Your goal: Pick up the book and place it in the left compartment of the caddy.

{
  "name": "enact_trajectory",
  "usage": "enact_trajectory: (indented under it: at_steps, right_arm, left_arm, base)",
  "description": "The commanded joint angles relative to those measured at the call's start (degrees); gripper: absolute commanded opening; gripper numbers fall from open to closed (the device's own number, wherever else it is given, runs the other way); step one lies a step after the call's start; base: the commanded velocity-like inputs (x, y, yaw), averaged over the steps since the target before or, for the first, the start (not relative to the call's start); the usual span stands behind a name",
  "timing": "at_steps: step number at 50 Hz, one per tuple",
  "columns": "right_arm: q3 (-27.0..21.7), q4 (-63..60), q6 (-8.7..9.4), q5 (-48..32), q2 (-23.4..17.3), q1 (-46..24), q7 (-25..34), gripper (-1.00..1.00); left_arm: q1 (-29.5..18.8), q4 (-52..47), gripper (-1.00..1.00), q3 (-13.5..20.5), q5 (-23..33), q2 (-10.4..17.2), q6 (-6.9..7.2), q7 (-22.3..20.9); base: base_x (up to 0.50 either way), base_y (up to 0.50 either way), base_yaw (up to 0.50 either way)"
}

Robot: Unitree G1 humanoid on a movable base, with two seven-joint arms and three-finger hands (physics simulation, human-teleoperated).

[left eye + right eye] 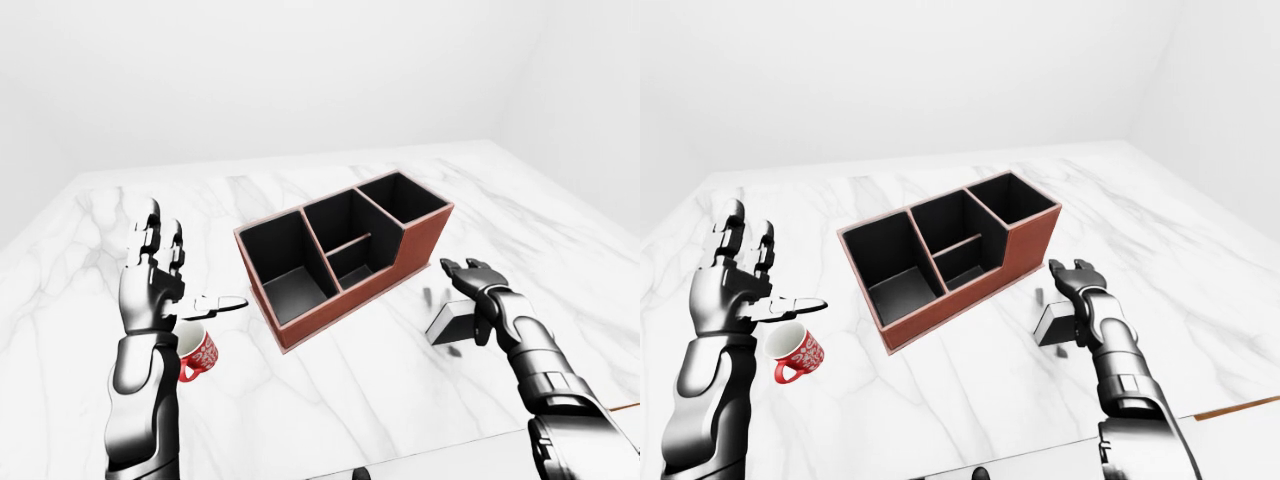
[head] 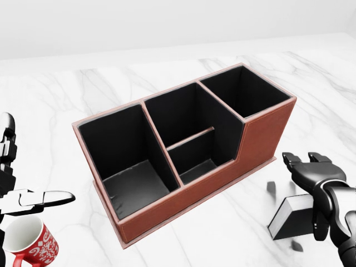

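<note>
Two hands open, nothing held. Book (image 2: 289,218) lies on tabletop (image 2: 222,233) beside caddy (image 2: 261,139), under my right hand (image 2: 320,183). Lower fingers (image 2: 297,167) squarely around book before closing; left hand (image 1: 150,285) idle.

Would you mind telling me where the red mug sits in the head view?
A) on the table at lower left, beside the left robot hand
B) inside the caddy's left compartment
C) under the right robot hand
A: the red mug stands on the marble table below the open left robot hand, outside the caddy.
</note>
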Motion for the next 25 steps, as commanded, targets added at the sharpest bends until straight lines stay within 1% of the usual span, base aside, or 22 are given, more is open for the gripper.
enact_trajectory:
  at_steps: [1,16,21,22,23,25]
  right_arm:
    - [2.01,6.71,0.00,-0.58,0.15,-2.05,-3.68,1.00]
    - [4.33,16.36,0.00,-1.00,0.41,-5.13,-8.91,1.00]
    - [4.62,17.09,0.00,-0.16,0.50,-4.90,-8.94,1.00]
    - [4.48,16.84,0.00,0.27,0.53,-4.79,-8.75,-0.23]
    - [4.19,16.15,0.00,1.00,0.53,-4.38,-7.84,-1.00]
    - [4.15,15.01,0.00,1.28,0.50,-3.63,-7.19,-1.00]
  left_arm:
    - [0.23,0.34,1.00,0.08,0.05,0.03,0.00,-0.10]
    - [1.20,-0.44,1.00,0.71,0.23,-0.21,0.00,-0.32]
    - [1.50,-0.50,1.00,1.00,0.24,-0.28,0.00,-0.41]
    - [1.43,-0.33,1.00,0.99,0.26,-0.29,0.00,-0.40]
    - [1.44,-0.27,1.00,0.95,0.29,-0.31,0.00,-0.40]
    - [1.59,-0.43,1.00,0.91,0.32,-0.36,0.00,-0.44]
  base:
    - [0.00,0.00,0.00]
    - [0.00,0.00,0.00]
    - [0.00,0.00,0.00]
    - [0.00,0.00,0.00]
    - [0.00,0.00,0.00]
    - [0.00,0.00,0.00]
